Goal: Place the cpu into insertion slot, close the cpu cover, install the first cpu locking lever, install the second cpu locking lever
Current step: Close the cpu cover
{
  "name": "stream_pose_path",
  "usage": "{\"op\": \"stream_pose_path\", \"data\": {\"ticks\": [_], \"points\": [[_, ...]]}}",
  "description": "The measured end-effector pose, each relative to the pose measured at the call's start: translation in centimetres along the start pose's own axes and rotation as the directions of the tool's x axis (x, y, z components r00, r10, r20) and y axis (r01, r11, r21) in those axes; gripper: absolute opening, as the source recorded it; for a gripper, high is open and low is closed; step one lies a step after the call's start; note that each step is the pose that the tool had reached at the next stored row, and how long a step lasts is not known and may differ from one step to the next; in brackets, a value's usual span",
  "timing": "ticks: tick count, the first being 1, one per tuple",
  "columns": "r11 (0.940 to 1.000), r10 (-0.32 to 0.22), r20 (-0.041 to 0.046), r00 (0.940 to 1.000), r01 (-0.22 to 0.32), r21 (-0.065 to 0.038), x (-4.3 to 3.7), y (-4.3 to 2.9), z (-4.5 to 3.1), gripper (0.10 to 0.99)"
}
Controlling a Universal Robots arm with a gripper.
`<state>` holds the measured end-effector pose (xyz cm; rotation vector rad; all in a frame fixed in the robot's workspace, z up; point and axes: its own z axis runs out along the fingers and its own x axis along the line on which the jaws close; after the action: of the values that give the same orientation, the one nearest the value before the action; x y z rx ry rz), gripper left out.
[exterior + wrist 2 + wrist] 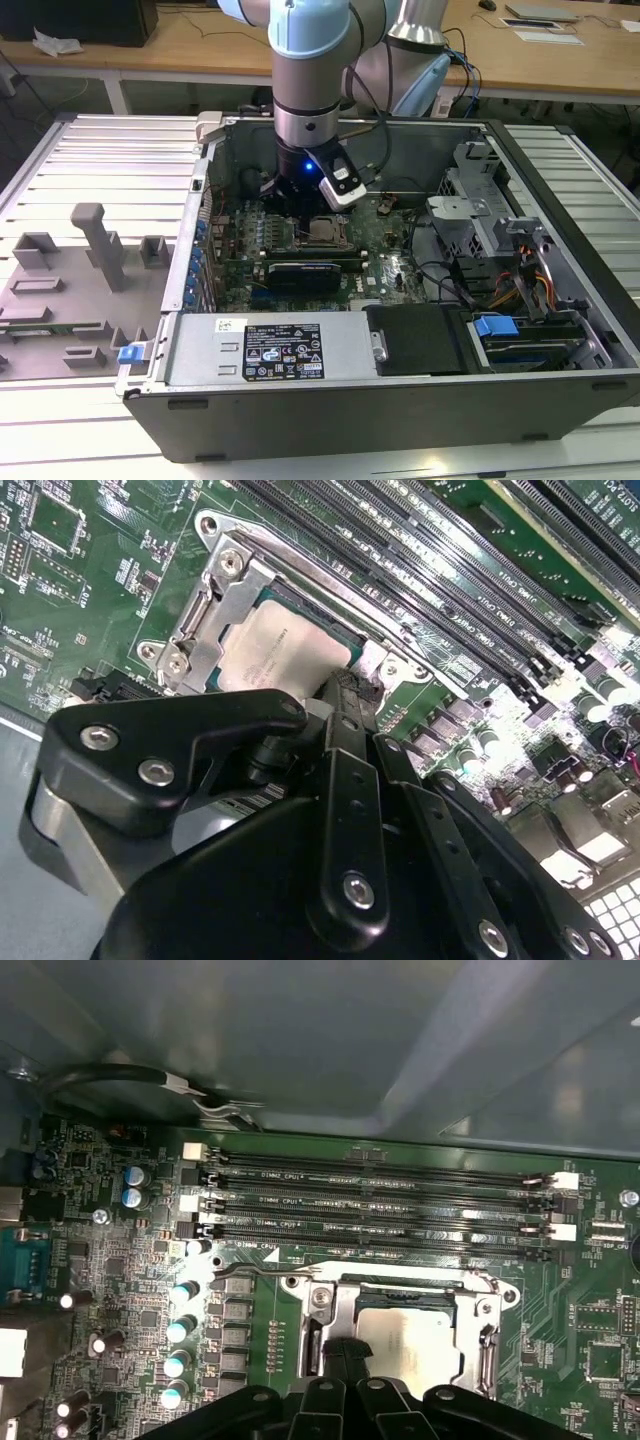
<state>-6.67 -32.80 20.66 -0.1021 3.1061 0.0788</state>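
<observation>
Two fingers (340,1360) pressed together into a single black tip, nothing seen between them. The gripper (345,1352) comes down at one edge of the cpu (410,1345), with its tip over the chip's rim; contact or not, cannot tell. In the second wrist view the gripper (343,695) meets the same edge of the cpu (275,650), black linkages in the foreground.

The cpu sits flat in the insertion slot (400,1296), dull silver top up. The cpu cover (338,1305) is down over it, and the chip shows through the square window. One thin wire lever (265,1272) lies flat along the socket side nearest the memory slots (380,1200); latched or not, cannot tell.

Further out: green motherboard (120,1260), with a row of small capacitors (180,1325) beside the socket.

Exterior view: the arm (310,90) reaches straight down into an open computer case (560,190), and the gripper (298,205) is just beside the cpu (322,231). A black expansion card (305,272) lies near the socket on the camera side. A labelled metal box (270,350) sits against the case's near wall. The case rests on a slatted metal table (110,150). A grey moulded fixture (90,245) stands on the table at the exterior view's left, apart from the case.
</observation>
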Motion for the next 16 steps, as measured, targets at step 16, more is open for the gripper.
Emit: {"op": "stream_pose_path", "data": {"ticks": [16], "points": [[1.0000,-0.001,0.0152,0.9999,0.001,0.001,-0.06,0.05,-1.24,0.106]]}}
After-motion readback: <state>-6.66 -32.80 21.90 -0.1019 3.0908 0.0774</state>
